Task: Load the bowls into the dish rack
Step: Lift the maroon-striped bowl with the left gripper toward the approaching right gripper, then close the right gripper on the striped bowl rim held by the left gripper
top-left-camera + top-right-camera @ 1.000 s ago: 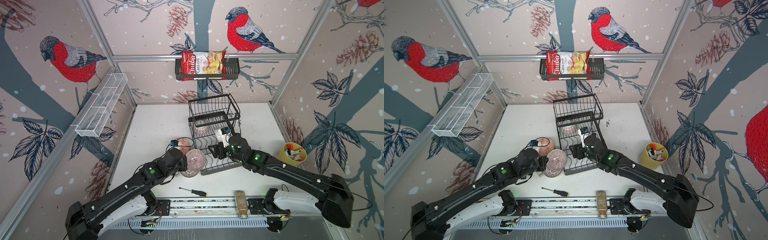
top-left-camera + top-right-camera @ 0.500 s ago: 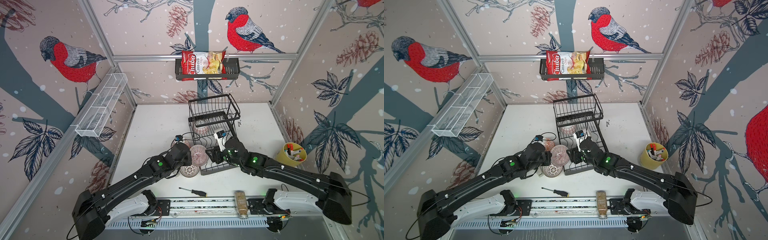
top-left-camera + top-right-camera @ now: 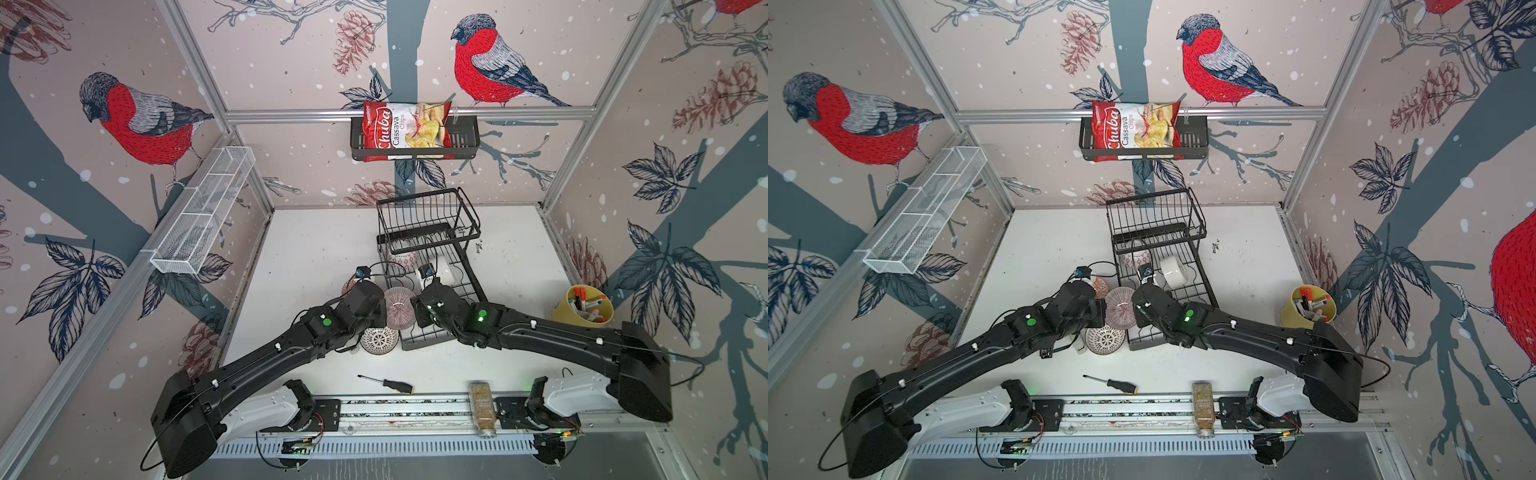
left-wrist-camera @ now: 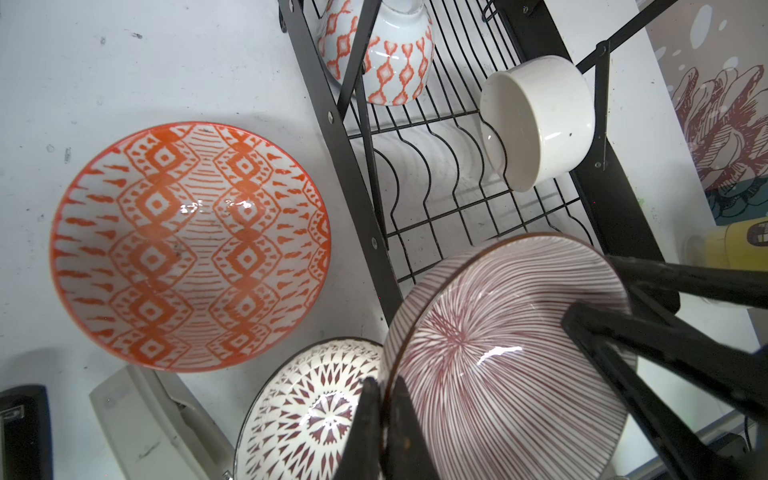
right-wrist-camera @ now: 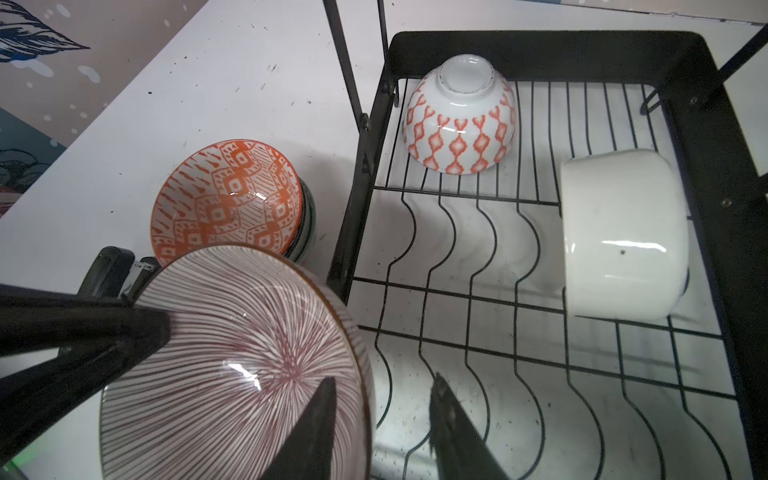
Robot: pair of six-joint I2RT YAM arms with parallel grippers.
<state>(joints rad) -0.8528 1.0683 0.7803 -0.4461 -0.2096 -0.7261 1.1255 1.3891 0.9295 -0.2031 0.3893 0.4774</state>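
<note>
The striped bowl (image 3: 400,307) is up off the table, tilted on edge, dead centre in both top views, right at the lower-left corner of the dish rack (image 5: 540,50). Two are in the lower tier: an orange-diamond bowl (image 5: 459,120) upside down and a white bowl (image 5: 623,237) on its side. Not loaded, far as I can see: an orange patterned bowl (image 5: 226,199) topping a stack, plus a starburst bowl (image 3: 379,340) just below centre. The left gripper (image 4: 384,386) pinches the striped rim. The right gripper (image 5: 384,378) straddles the opposite rim, jaws apart, not clamped. Both arms reach in from the lower corners and meet mid-frame, which looks like a handover to me.
</note>
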